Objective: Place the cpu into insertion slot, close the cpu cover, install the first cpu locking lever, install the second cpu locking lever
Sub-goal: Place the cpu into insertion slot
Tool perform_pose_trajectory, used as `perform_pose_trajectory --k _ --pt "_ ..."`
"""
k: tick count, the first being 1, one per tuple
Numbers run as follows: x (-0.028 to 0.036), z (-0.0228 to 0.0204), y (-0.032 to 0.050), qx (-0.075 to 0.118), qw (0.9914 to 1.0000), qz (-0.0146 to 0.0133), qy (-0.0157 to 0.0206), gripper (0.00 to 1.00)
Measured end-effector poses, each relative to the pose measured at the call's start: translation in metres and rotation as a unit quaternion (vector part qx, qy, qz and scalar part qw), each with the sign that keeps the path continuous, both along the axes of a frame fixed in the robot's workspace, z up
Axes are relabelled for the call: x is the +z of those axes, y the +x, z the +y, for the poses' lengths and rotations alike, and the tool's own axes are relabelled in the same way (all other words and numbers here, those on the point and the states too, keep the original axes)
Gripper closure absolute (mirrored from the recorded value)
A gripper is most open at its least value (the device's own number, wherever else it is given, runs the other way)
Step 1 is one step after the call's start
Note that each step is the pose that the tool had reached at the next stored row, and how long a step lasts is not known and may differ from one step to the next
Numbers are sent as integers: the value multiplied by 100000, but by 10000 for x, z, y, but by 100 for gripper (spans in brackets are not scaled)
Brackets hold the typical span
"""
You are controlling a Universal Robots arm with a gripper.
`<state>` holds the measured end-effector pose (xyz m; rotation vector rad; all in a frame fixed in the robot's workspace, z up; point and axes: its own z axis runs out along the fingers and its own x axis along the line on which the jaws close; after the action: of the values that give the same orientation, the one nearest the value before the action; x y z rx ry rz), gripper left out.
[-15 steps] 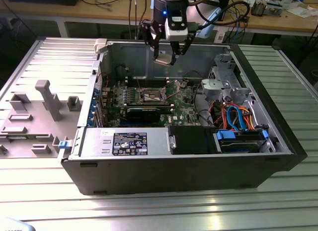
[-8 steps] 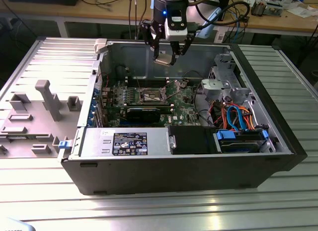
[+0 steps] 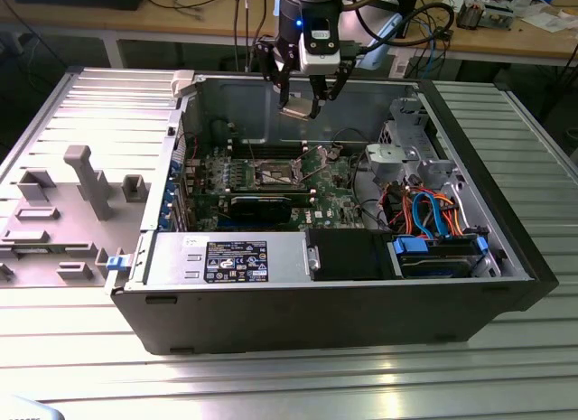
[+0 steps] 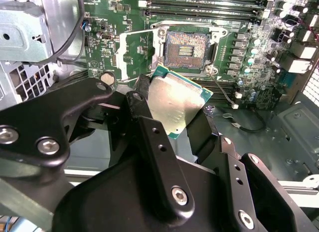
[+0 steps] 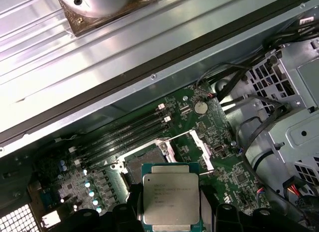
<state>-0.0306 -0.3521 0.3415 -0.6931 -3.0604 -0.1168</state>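
1. Carrying the cpu (image 4: pixel 177 100): the gripper (image 3: pixel 301 110) is clamped on the chip. Its black fingers (image 4: pixel 143 100) press on two opposite edges, and the silvery top stays uncovered in both wrist views (image 5: pixel 171 197).
2. Location: in the exterior view the chip hangs in the air over the open case, at about 1 o'clock from the insertion slot (image 3: pixel 275 174) and well apart from it. It is not yet seated. The slot's dark centre lies exposed (image 4: pixel 185 47), ringed by the green board (image 3: pixel 226 181).
3. Handling (judgement): the chip is probably light, thin and stiff, so it should not sag between the fingers. Its smooth metal top would likely be slippery, so the bare edges are the sound place to hold it, as here. The underside, hidden here, and the socket contacts are likely delicate, which argues for a level, gentle descent with no sliding.
4. Alignment (judgement): in both wrist views the chip's edges seem turned somewhat against the slot's rim.
5. Surroundings: in the exterior view the long memory slots (image 3: pixel 262 151) lie at 12 o'clock from the slot, and the blue and orange cables (image 3: pixel 424 212) at about 4 o'clock.
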Motion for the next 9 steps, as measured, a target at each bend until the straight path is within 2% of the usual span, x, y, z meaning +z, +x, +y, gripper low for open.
perform_pose_trajectory --k 9 --pt "0 0 0 -789 99997 -1 4 45"
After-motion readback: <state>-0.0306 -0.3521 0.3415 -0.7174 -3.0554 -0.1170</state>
